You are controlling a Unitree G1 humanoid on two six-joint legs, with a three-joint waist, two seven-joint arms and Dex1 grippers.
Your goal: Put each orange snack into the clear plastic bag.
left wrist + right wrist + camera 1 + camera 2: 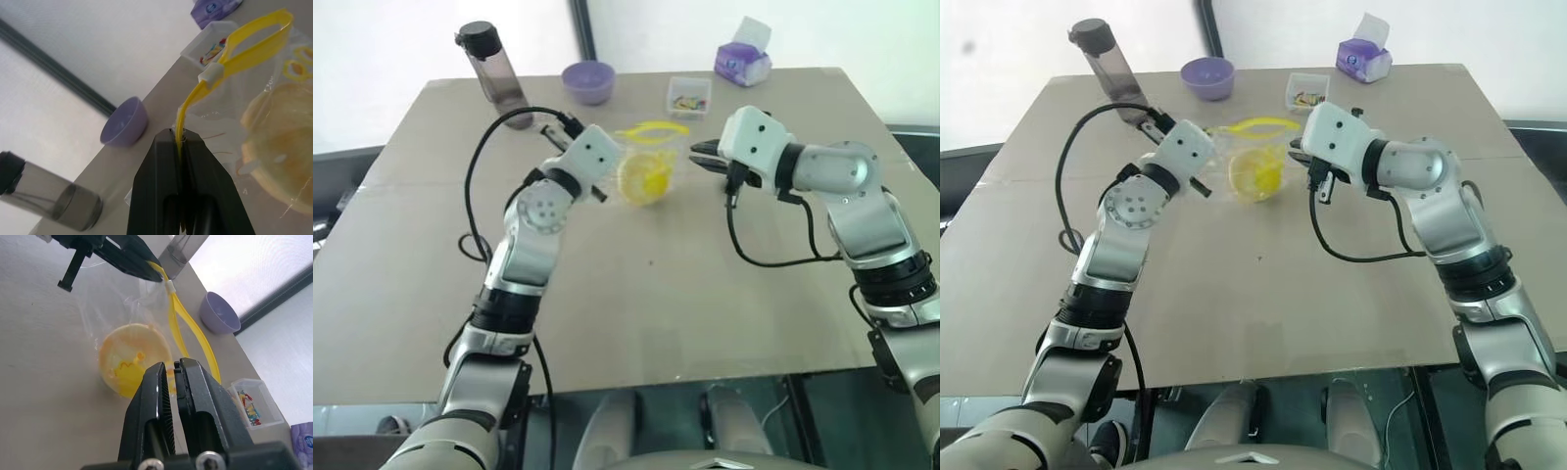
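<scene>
Brown table [636, 313] across most of the frame, edge to edge. Clear plastic bag [651, 162] above centre, hanging off the tabletop with its yellow zip strip looped open at the top. Left gripper [180, 142] just left of the bag, jaws pressed tight on one end of that yellow strip. Right gripper [171, 374] just right of the bag, jaws nearly together with a thin slot between; mouth edge of the bag right at the tips, hold on it impossible to confirm. Orange snack [644, 181] inside the bag, low in it, just above centre. Dark water bottle [495, 76] at upper left, purple bowl [588, 81] right of it, small clear box [689, 95] of colourful bits further right, purple tissue pack [742, 64] at upper right.
</scene>
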